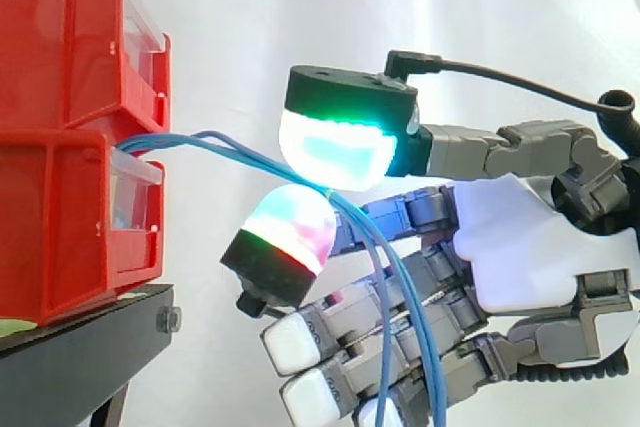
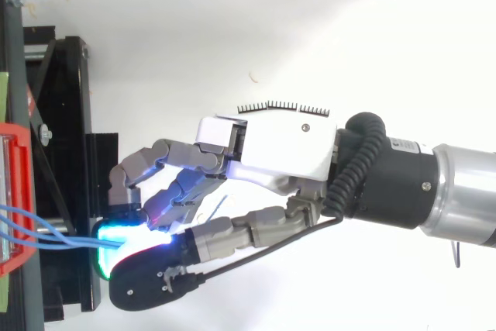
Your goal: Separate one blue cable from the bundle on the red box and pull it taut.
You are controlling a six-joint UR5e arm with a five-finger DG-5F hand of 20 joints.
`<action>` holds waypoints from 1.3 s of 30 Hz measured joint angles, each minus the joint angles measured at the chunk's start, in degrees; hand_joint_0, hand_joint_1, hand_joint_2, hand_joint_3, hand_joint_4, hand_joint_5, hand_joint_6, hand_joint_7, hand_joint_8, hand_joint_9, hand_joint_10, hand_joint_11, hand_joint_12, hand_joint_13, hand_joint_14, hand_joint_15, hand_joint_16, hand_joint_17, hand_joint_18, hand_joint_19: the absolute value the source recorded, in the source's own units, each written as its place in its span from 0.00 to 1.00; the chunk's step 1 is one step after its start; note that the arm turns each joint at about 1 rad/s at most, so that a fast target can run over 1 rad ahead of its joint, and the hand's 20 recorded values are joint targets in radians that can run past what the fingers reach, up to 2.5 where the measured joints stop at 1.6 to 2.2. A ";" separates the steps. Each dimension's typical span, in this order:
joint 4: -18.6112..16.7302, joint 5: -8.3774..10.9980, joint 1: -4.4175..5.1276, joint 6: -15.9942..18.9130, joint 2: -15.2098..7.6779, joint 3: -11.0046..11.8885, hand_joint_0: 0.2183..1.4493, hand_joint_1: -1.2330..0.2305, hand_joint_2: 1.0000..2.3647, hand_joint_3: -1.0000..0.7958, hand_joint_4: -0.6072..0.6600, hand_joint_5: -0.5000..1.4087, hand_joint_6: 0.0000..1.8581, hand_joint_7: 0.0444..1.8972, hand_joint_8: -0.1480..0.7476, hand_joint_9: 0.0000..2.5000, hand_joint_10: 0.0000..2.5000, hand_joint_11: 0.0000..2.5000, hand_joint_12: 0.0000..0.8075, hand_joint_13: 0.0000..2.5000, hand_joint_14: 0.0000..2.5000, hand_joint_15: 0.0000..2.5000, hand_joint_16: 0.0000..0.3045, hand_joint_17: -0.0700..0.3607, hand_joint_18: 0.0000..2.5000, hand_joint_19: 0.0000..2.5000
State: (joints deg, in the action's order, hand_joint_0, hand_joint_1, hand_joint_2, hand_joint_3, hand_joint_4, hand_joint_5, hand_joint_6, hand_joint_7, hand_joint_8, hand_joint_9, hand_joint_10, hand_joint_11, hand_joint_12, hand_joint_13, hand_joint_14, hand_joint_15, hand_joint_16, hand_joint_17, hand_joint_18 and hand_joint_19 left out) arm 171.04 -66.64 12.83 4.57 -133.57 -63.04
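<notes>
hand [image 1: 520,247] pinching blue cables [image 1: 160,140] | short gap from red bins [image 1: 60,207] front edge

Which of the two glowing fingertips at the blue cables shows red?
The lower fingertip, below the blue cables: its domed pad glows red and green, while the upper fingertip glows white and cyan.

Arm [image 2: 465,191] in from 3 o'clock, wrist level, hand [image 2: 279,149] reaching toward 9. Fingers curled: two glowing pads [image 1: 335,147] meet at 8 o'clock off the palm, pinching the blue cables [image 1: 160,141] between them. The other fingers fold underneath.
</notes>
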 measured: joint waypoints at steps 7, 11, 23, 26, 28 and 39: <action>0.00 -0.01 0.00 0.00 -0.01 0.00 0.34 0.27 0.01 0.45 0.52 0.18 0.40 0.64 0.45 0.30 0.01 0.20 0.42 0.30 0.01 0.18 0.19 0.46 0.24 0.27; 0.00 0.04 0.00 0.00 -0.01 -0.02 0.36 0.24 0.01 0.43 0.50 0.17 0.40 0.65 0.44 0.30 0.01 0.20 0.41 0.29 0.01 0.18 0.18 0.45 0.23 0.27; 0.00 0.11 0.00 -0.10 -0.02 0.02 0.28 0.26 0.00 0.28 0.52 0.17 0.42 0.62 0.43 0.29 0.01 0.20 0.41 0.29 0.01 0.18 0.18 0.45 0.23 0.27; -0.02 0.11 0.00 -0.16 -0.02 0.01 0.25 0.30 0.00 0.28 0.53 0.17 0.41 0.62 0.44 0.30 0.01 0.19 0.41 0.29 0.01 0.18 0.19 0.46 0.23 0.27; -0.05 0.11 0.00 -0.22 -0.02 0.01 0.23 0.32 0.00 0.28 0.53 0.17 0.41 0.63 0.44 0.30 0.01 0.20 0.43 0.29 0.01 0.18 0.19 0.46 0.24 0.27; -0.02 0.11 0.00 -0.20 -0.02 -0.02 0.23 0.49 0.00 0.29 0.52 0.19 0.35 0.70 0.45 0.32 0.01 0.18 0.45 0.30 0.01 0.18 0.20 0.48 0.22 0.28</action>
State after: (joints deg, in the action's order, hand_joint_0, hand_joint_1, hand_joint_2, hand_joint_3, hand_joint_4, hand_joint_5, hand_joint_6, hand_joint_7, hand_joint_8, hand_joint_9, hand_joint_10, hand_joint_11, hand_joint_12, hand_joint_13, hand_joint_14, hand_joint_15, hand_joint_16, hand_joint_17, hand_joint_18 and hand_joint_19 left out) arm 171.02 -66.53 12.83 4.37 -133.59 -63.06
